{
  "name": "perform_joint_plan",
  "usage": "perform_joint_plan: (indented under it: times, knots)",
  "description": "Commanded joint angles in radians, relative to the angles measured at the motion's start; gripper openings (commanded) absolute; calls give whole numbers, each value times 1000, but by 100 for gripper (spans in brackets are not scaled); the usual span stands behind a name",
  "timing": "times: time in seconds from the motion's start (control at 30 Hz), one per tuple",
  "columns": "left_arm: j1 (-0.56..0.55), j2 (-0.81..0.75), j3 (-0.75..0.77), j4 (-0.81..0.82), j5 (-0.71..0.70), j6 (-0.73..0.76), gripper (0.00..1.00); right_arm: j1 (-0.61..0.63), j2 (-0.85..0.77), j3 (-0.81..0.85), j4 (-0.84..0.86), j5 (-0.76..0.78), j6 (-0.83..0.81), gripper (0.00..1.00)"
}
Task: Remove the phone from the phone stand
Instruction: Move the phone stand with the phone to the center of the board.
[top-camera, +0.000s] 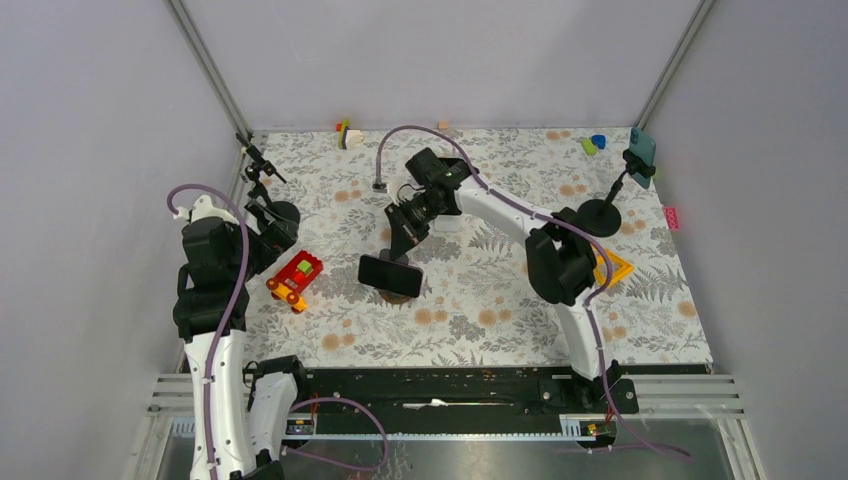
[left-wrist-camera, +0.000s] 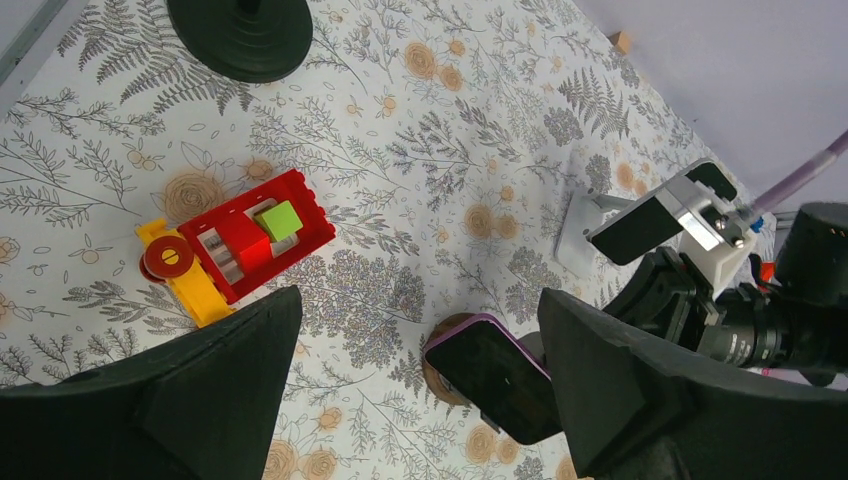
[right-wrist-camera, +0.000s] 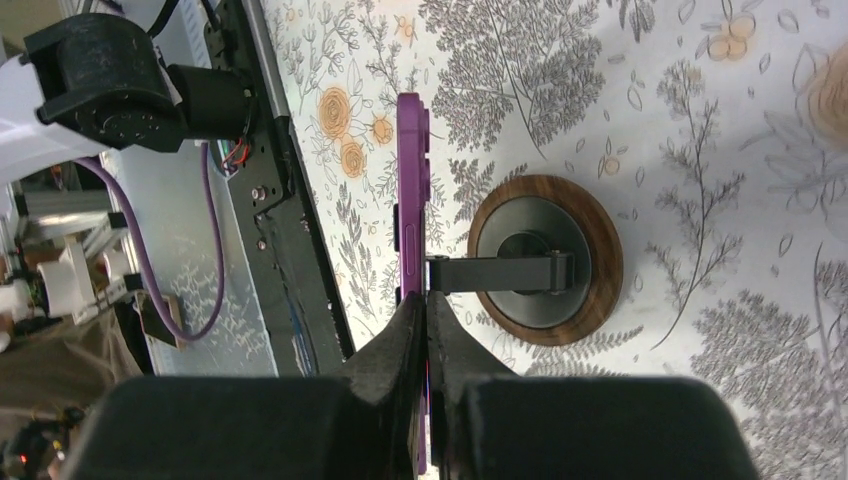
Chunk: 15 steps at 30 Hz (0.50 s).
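Shut beside the phone's thin edge, the right gripper (right-wrist-camera: 425, 300) holds nothing; the phone sits clipped on the stand (right-wrist-camera: 545, 262) mid-table. Pulling askew could topple the stand or let the edge slip free. The left gripper (left-wrist-camera: 418, 312) hangs spread wide.

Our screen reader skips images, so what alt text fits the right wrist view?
The right gripper is shut, empty, beside the edge of a purple-cased phone mounted on the black arm of a round, wood-rimmed phone stand. Beneath lies a floral-print table cover, a black rail at left.
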Motion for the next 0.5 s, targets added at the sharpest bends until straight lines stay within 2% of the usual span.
perform_joint_plan:
  times: [0.0,0.23,0.47]
  knots:
    - [-5,-11,-1,54,22,14,95,-9,102,245,-269,-133,-215,0]
    - [-9,-8,0,54,19,21,95,-11,298,595,-572,-138,-306,4]
    - [-11,-11,-3,55,8,26,95,-11,286,591,-549,-73,-306,4]
